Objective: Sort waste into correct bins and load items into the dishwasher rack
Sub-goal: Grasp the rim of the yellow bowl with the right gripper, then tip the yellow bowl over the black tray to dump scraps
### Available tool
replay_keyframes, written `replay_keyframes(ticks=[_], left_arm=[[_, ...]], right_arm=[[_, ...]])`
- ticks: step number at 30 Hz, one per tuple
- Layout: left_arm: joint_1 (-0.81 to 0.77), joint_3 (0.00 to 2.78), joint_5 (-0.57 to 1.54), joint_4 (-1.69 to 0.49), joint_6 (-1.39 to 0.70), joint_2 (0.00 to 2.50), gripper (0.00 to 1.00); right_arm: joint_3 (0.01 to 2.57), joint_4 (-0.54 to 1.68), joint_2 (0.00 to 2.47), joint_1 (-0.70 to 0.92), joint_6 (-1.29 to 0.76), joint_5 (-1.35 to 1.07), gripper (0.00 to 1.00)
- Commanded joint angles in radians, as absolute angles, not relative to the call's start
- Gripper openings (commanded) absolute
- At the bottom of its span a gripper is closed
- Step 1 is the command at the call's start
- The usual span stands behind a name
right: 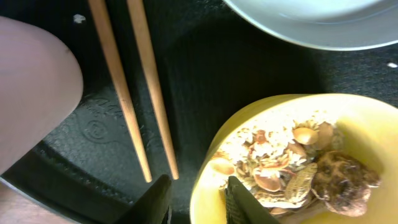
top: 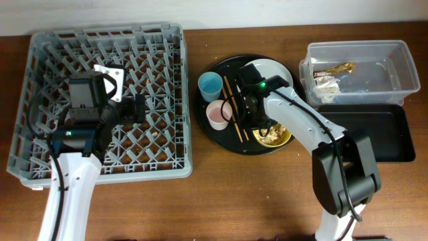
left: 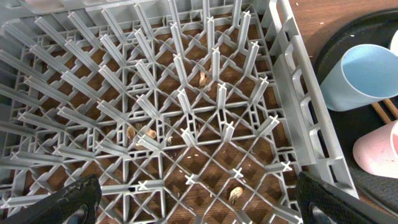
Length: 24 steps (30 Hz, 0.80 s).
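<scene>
The yellow bowl (top: 275, 138) (right: 298, 155) holds brownish food scraps (right: 292, 165) and sits on the round black tray. My right gripper (top: 257, 124) (right: 199, 199) is open and straddles the bowl's left rim, with one finger outside and one inside. Two wooden chopsticks (top: 235, 110) (right: 134, 87) lie just to its left. The pale grey plate (top: 271, 69) (right: 311, 22), blue cup (top: 210, 84) (left: 364, 74) and pinkish-white cup (top: 218, 114) (left: 382, 152) are also on that tray. My left gripper (top: 137, 107) (left: 199, 205) is open and empty above the grey dishwasher rack (top: 40, 80) (left: 298, 93).
The round black tray (top: 221, 137) stands between the rack and the bins. The clear tub (top: 394, 53) at the right holds a gold-brown wrapper (top: 338, 68) and white tissue (top: 328, 86). The shallow black tray (top: 381, 137) lies in front of it. Crumbs (left: 146, 132) lie under the rack's lattice.
</scene>
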<state>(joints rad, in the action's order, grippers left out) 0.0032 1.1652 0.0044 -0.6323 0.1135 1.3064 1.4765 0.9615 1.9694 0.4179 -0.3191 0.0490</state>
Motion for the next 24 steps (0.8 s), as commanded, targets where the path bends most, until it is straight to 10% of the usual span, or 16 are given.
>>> replay_keyframes(ticks=[1,9,24], left_arm=[[0.003,1.183,0.015,-0.631,0.13,1.307,0.99],[0.003,1.183,0.015,-0.631,0.13,1.307,0.99],[0.003,1.183,0.015,-0.631,0.13,1.307,0.99]], right_arm=[[1.438,0.942,1.988,0.419,-0.335,0.091,0.3],[1.401,0.916,1.988,0.419,-0.334,0.091,0.06],[1.672,1.188,1.804,0.354,-0.287,0.005,0.04]])
